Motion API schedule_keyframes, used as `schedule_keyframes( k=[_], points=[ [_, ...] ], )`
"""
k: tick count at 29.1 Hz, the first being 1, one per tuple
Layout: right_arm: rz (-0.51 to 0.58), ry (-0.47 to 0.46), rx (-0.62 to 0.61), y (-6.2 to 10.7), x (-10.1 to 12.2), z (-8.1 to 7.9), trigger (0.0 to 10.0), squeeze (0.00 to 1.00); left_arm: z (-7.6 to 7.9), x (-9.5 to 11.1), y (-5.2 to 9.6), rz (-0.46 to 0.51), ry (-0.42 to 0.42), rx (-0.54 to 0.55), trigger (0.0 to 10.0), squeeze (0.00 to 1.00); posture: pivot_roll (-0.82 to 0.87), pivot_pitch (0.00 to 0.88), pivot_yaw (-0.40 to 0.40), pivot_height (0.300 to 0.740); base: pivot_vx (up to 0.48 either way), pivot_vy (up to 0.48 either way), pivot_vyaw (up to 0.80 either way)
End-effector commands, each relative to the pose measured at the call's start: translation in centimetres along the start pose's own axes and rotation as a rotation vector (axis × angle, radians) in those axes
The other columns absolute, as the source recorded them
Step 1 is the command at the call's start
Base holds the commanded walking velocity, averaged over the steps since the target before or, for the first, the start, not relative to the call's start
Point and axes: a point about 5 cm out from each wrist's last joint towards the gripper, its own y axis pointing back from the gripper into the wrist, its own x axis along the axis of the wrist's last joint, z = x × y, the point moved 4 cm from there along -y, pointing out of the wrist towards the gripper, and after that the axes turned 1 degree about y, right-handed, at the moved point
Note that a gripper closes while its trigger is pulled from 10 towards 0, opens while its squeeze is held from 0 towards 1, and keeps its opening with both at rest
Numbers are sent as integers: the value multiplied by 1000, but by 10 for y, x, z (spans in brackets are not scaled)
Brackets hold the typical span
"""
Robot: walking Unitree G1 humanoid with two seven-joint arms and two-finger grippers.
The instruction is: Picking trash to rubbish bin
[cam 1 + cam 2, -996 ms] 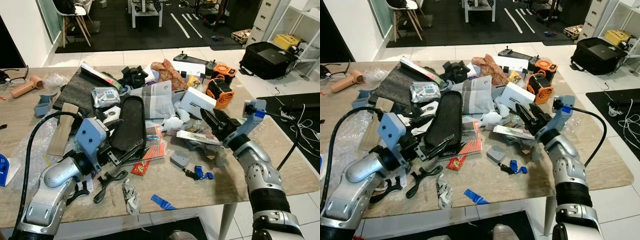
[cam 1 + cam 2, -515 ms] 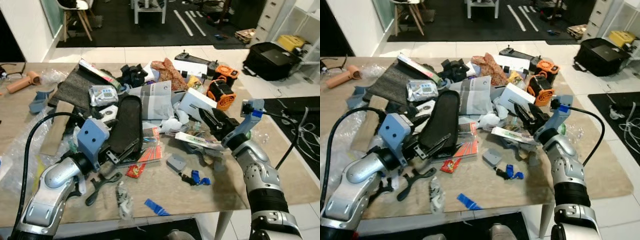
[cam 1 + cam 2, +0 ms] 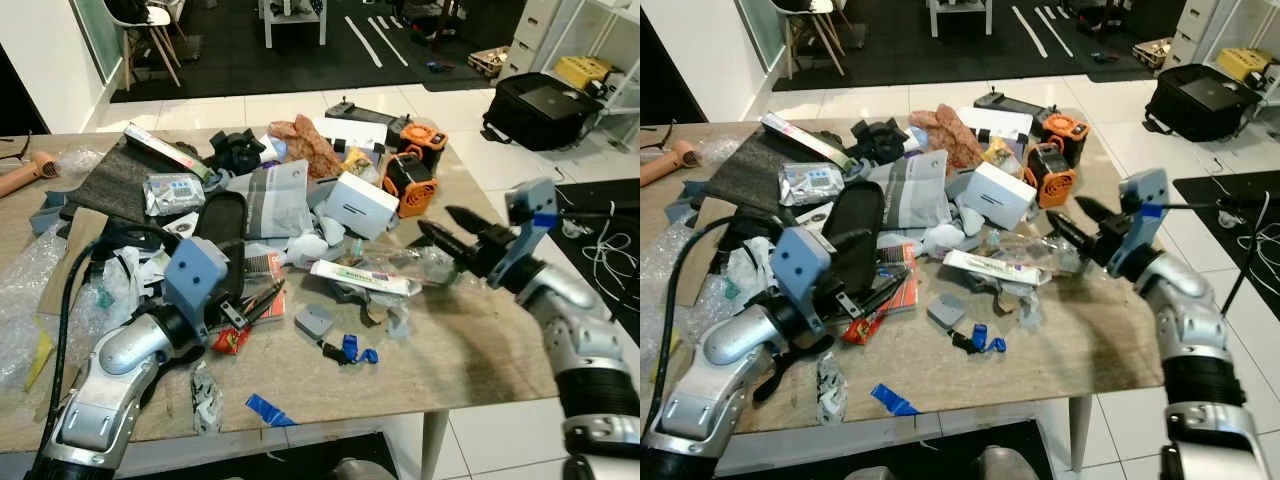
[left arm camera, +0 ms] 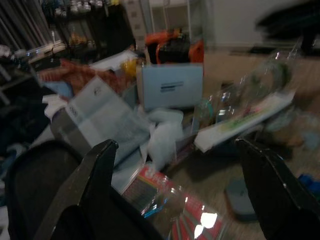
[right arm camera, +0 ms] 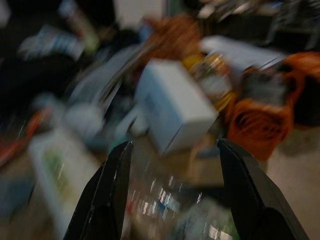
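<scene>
Right claw (image 3: 442,228), open and empty, points at a crumpled clear wrapper (image 3: 432,262) on the cluttered counter (image 3: 470,345), apparently light, slippery film best pinched at a raised fold; left claw (image 3: 255,304) hovers open over litter.

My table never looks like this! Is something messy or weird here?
Yes, the table is heaped with clutter: a white box lies tilted on the pile, crumpled clear plastic sits by the open right gripper, and a scrap of blue tape lies near the front edge. The open left gripper hovers over red packets.
</scene>
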Motion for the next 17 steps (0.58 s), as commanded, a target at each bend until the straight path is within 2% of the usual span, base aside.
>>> schedule_keyframes(
  k=[1,3,6,8,13,17],
  points=[
    [-86,24,57,3,-10,-5,10000,0,2,14,0,54,0,-36,10000,0,-67,0,-23,740,0,0,0],
    [-157,64,47,10,-17,4,10000,0,10,19,2,87,8,-102,10000,0,-71,0,-19,740,0,0,0],
    [-174,76,39,12,-18,7,10000,0,13,20,2,97,12,-123,10000,0,-71,0,-19,740,0,0,0],
    [-218,96,-23,18,-26,21,10000,0,22,22,4,132,78,-183,10000,0,-73,0,-19,740,0,0,0],
    [-219,97,-91,24,-31,36,10000,0,27,22,5,141,101,-228,10000,0,-71,0,-14,740,0,0,0],
    [-180,79,-75,26,-29,37,10000,0,29,22,7,140,101,-247,10000,0,-68,0,-10,740,0,0,0]
  ],
)
